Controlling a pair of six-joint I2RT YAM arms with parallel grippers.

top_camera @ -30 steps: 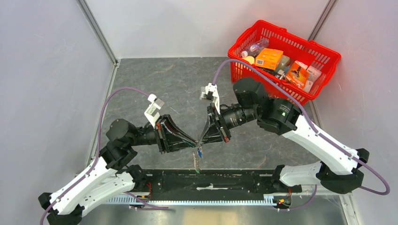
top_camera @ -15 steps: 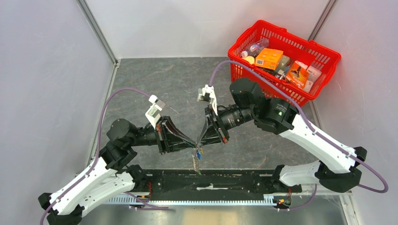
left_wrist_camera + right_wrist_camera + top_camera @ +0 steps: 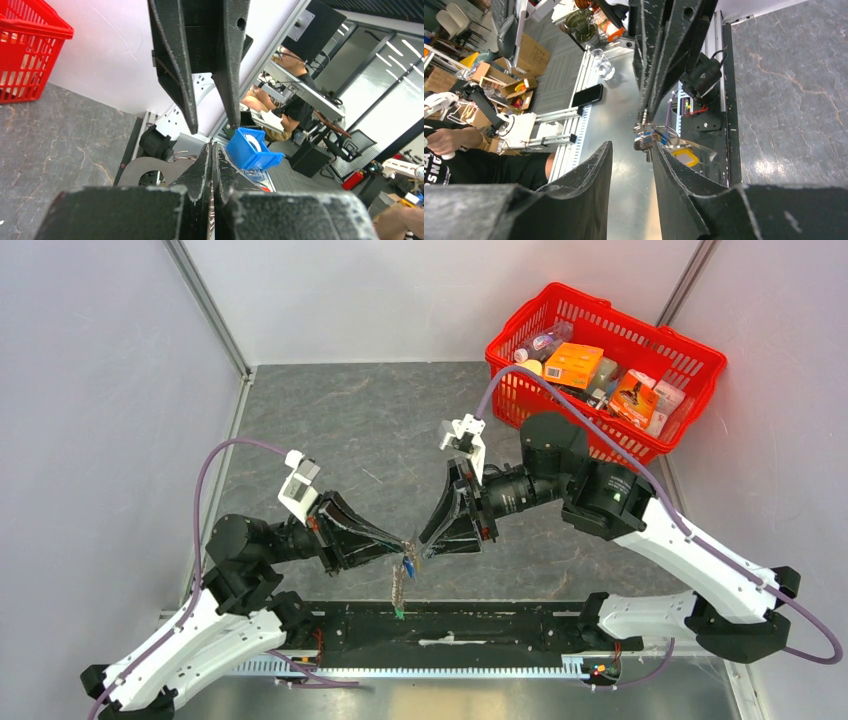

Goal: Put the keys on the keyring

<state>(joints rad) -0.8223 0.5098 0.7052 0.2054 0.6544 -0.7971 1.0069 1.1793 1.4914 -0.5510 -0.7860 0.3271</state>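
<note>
My left gripper (image 3: 409, 543) is shut on the metal ring of the keyring (image 3: 399, 590), which hangs below it above the table's near edge. A blue-headed key (image 3: 408, 565) hangs at the top of the bunch, and the grey-olive strap ends in a green tag (image 3: 398, 615). In the left wrist view a sliver of metal (image 3: 211, 220) shows between the shut fingers. My right gripper (image 3: 427, 546) is open and empty, just right of the left fingertips. In the right wrist view the bunch (image 3: 650, 139), with a yellow tag (image 3: 685, 156), hangs just beyond my open right gripper (image 3: 631, 150).
A red basket (image 3: 690, 360) full of boxes and bottles stands at the back right. A black rail (image 3: 500, 625) runs along the near table edge under the keyring. Grey walls close in on the left, back and right.
My left arm has drawn back slightly to the left and carries the keyring with it. My right arm has barely moved, and the two grippers' tips are still close together.
</note>
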